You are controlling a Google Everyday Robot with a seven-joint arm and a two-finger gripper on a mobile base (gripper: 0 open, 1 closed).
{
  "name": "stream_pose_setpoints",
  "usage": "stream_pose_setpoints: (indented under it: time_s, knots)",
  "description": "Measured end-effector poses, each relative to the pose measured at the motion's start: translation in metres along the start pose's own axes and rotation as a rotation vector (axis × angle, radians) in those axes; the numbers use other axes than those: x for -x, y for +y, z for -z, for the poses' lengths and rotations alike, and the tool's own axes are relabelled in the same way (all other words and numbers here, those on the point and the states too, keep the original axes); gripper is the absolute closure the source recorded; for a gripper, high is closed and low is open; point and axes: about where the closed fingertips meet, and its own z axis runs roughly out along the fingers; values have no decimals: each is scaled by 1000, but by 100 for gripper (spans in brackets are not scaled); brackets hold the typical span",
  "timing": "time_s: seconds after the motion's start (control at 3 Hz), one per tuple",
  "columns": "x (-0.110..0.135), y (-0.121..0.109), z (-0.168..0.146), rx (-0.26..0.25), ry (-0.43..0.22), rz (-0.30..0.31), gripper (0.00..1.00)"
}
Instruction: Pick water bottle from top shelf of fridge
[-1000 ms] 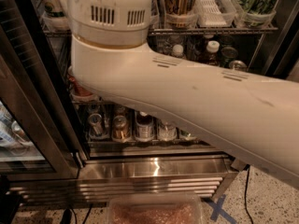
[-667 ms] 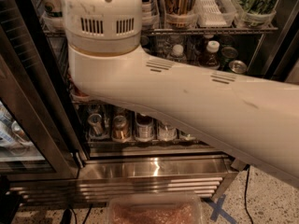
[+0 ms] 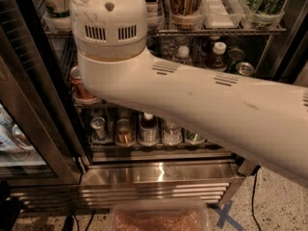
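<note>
My white arm (image 3: 202, 100) fills the middle of the camera view, with its round vented joint (image 3: 108, 23) at the top left and the forearm running down to the right. The gripper is out of view. The fridge (image 3: 159, 177) stands open behind the arm, with a dark frame, wire shelves and a shiny steel base. Its top shelf (image 3: 216, 31) holds clear lanes with tall drinks. I cannot make out the water bottle; the arm hides much of the top shelf.
White-capped bottles (image 3: 219, 49) and a can (image 3: 245, 69) stand on the middle shelf. Several cans and bottles (image 3: 148, 129) line the lower shelf. A glass door (image 3: 29, 129) is at the left. A clear tub (image 3: 159, 218) and a blue floor cross (image 3: 226, 215) lie below.
The arm's round joint has shifted slightly left and down and turned a little. The fridge contents have not moved.
</note>
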Motion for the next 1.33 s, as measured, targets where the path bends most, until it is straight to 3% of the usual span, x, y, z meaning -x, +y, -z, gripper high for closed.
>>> stream_pose_setpoints:
  time_s: [1.0,1.33]
  knots:
    - [-5,3,-12,0,10,-4,30]
    - [-6,5,-13,5,11,-7,49]
